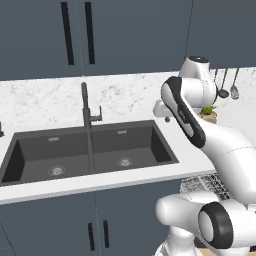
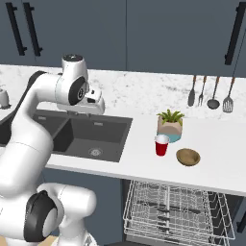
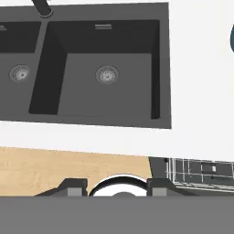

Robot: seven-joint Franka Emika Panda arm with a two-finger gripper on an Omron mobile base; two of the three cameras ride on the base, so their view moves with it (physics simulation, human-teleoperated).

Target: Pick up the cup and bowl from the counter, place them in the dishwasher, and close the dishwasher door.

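Counter (image 2: 144, 158) cup (image 2: 162, 144) partly hides plant pot (image 2: 169, 128).

A black double sink (image 1: 90, 150) serves as the landmark. A dark tap (image 1: 86, 107) rises upright at its back edge, over the divider between the two basins. Each basin has a round metal drain (image 1: 125, 162). To the sink's right stands a potted plant (image 2: 170, 125). Farther right, four utensils (image 2: 210, 93) hang on the wall. Dark cabinets (image 1: 75, 30) with black bar handles hang above.
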